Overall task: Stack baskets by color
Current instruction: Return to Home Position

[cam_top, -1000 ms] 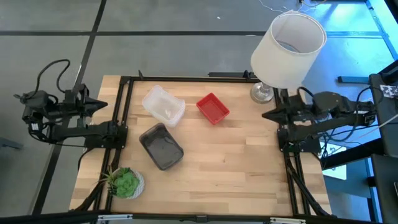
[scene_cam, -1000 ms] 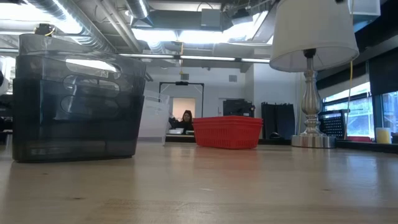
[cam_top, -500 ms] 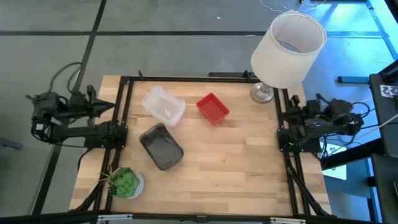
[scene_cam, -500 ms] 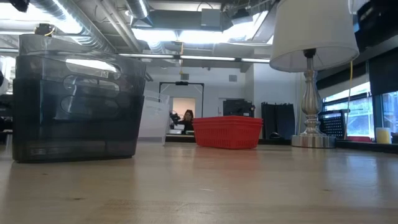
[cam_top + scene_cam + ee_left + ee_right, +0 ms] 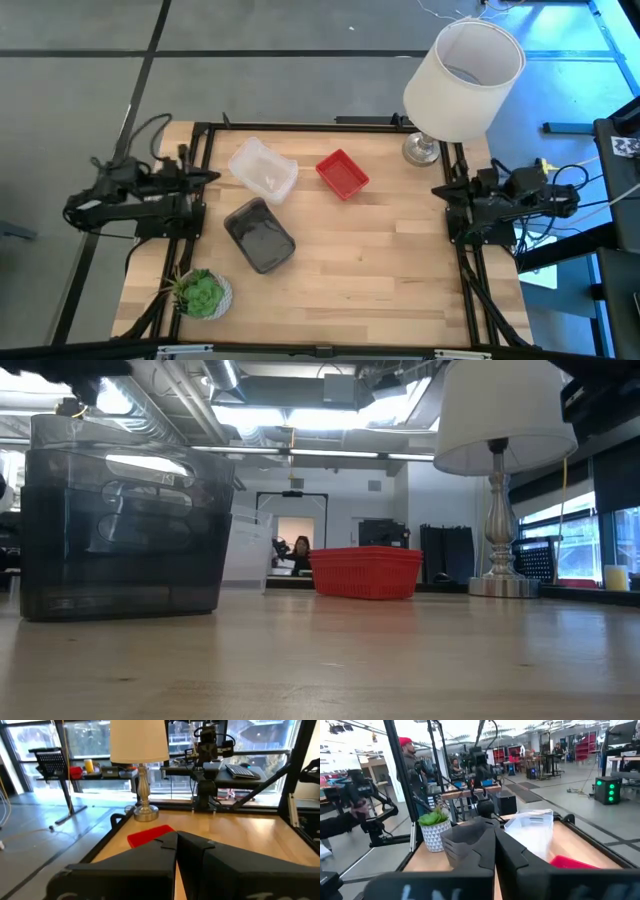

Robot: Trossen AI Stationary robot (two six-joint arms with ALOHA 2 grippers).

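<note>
Red baskets (image 5: 342, 174) sit at the desk's (image 5: 380, 270) twelve o'clock, clear baskets (image 5: 263, 168) at eleven, grey baskets (image 5: 259, 235) at nine. Left claw (image 5: 210, 177) at the nine o'clock edge and right claw (image 5: 437, 189) at three both seem closed, holding nothing.

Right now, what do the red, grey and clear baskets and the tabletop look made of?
Red baskets: opaque matte plastic, with perforated walls in the low view. Grey baskets: smoky, translucent, glossy plastic; ceiling lights glint on it. Clear baskets: frosted translucent plastic. Tabletop: probably pale wood, with planked grain.
</note>
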